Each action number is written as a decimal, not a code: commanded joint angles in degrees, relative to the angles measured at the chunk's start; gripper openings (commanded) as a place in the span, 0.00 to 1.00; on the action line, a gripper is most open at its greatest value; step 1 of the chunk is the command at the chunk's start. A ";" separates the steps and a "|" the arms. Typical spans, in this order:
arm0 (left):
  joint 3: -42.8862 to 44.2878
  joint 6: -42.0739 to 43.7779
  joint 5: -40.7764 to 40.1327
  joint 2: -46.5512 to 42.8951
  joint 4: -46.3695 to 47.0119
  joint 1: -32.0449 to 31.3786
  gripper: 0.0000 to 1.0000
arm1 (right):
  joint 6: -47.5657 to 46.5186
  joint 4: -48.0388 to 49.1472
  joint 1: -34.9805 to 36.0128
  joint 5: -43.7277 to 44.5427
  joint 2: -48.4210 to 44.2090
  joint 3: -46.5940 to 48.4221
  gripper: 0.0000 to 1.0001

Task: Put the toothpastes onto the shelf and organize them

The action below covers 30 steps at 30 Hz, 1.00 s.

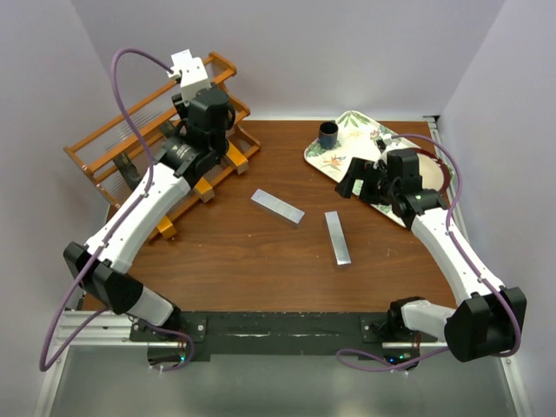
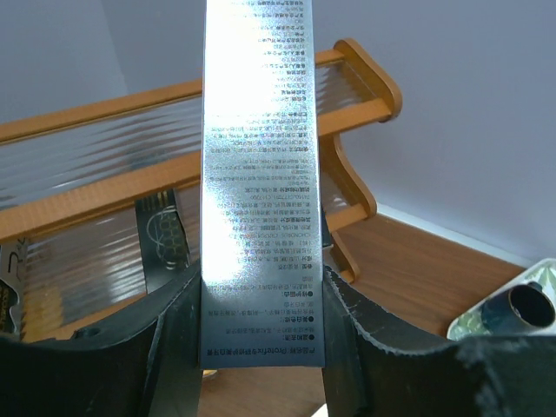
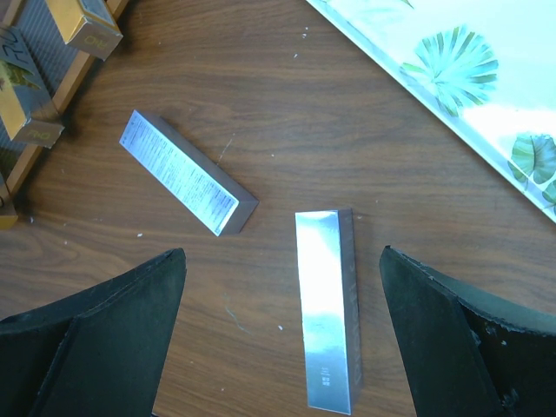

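The left tool (image 2: 261, 300) grips a silver toothpaste (image 2: 261, 148) before the shelf (image 2: 78, 117); next it should be set on a tier. The right tool (image 3: 282, 261) hangs open.

A white tray (image 1: 323, 158) with a leaf-and-flower pattern lay at the far right of the brown wooden table (image 1: 234, 256), with 1 small dark cup (image 1: 329, 134) standing at its far-left corner.
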 commanded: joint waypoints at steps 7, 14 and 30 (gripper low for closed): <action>10.49 -0.06 -4.78 9.57 8.87 5.17 0.22 | -1.09 1.48 -0.08 -0.44 -0.09 -0.04 0.98; 14.87 -2.26 -6.89 16.42 9.22 6.94 0.22 | -1.35 1.31 0.36 -0.61 0.52 0.05 0.98; 23.58 -4.90 -4.43 25.66 5.62 10.28 0.29 | -2.06 0.52 1.59 0.27 1.23 0.49 0.98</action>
